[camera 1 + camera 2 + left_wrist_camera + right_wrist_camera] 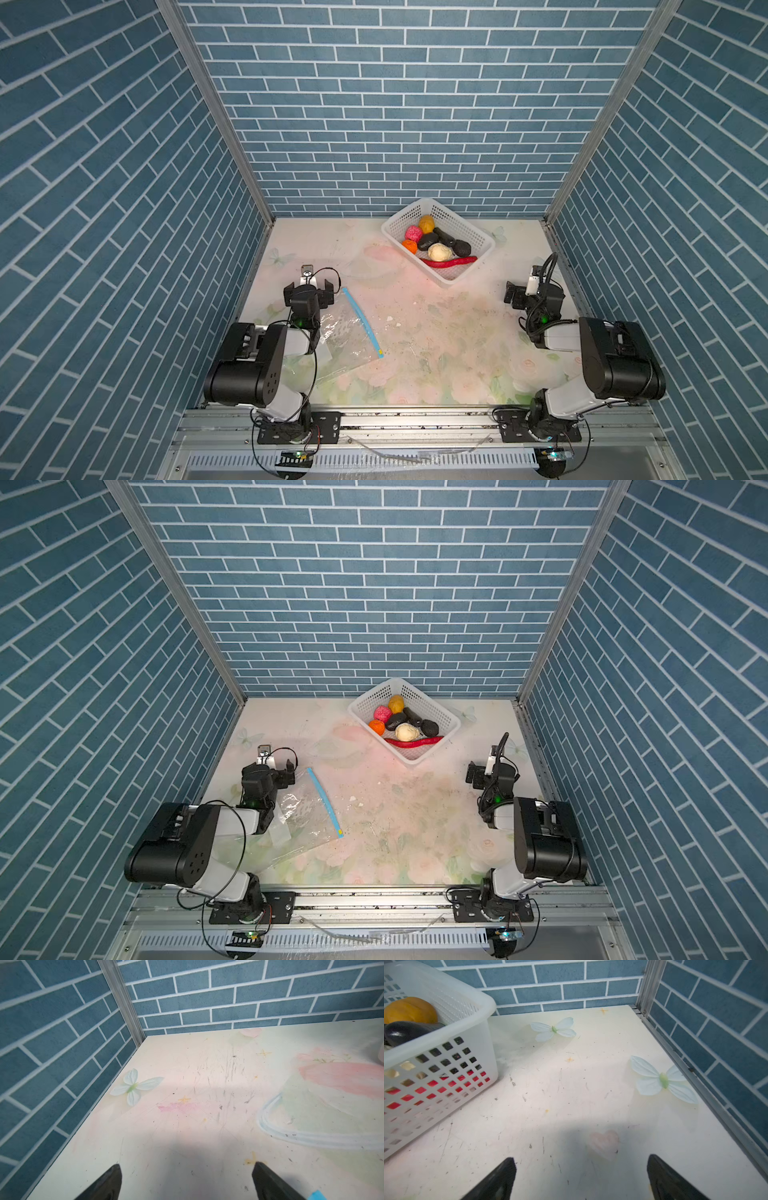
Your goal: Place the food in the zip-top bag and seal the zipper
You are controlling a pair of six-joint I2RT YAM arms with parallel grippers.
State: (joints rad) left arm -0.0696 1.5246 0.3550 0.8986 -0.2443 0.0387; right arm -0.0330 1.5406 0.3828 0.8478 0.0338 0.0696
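The food lies in a white basket [473, 232] at the back: a cream ball [439, 251], a pink ball [413, 233], orange and yellow pieces [427, 223], black ovals [461, 248] and a red strip [449, 262]. The clear zip-top bag [347, 338] lies flat at the left, partly under the left arm. Its blue zipper [360, 320] faces the middle, with the yellowish slider [380, 354] at the near end. My left gripper [309, 284] [187, 1167] stands open just behind the bag. My right gripper [532, 291] [581, 1161] is open at the right, beside the basket [446, 1030].
Blue brick walls close the table on three sides, with metal rails [415, 419] along the front edge. A tip of the zipper [315, 1195] shows beside my left finger. Small white crumbs [390, 319] lie mid-table on the scuffed floral tabletop [436, 332].
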